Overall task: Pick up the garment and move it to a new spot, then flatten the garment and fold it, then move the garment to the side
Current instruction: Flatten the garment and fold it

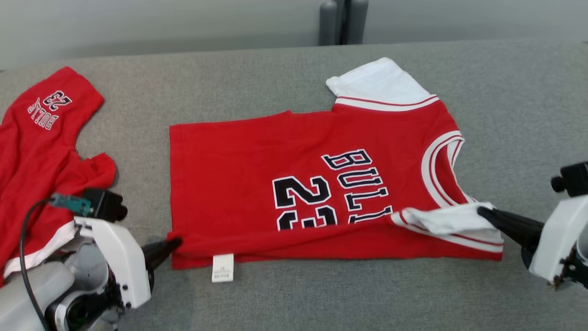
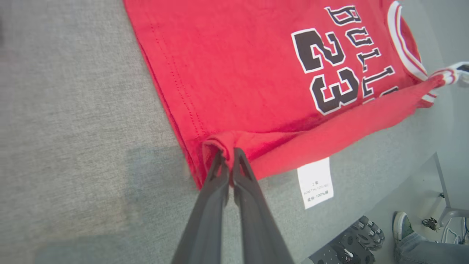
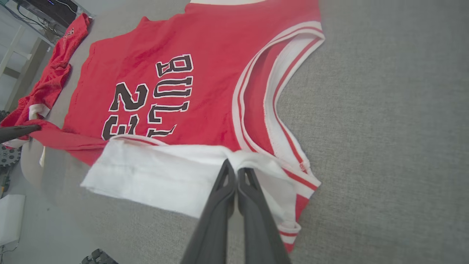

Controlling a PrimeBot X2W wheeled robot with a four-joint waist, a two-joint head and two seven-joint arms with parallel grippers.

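Observation:
The garment [image 1: 257, 151] is a red jersey with white sleeves and black "BULLS 23" lettering, spread on the grey table with its near edge rolled up over itself. My left gripper [image 1: 177, 242] is shut on the hem corner of the garment [image 2: 256, 73] at the near left; its fingertips [image 2: 220, 156] pinch the red cloth. My right gripper [image 1: 482, 212] is shut on the near white sleeve [image 3: 154, 176] at the right, holding it folded over the garment [image 3: 205, 95]. A white label [image 1: 223, 267] hangs from the lifted edge.
A second red garment [image 1: 36, 151] lies crumpled at the table's far left, beside my left arm. Grey table surface [image 1: 519, 101] stretches to the right and behind. A person's shoe [image 2: 401, 223] stands on the floor below the table edge.

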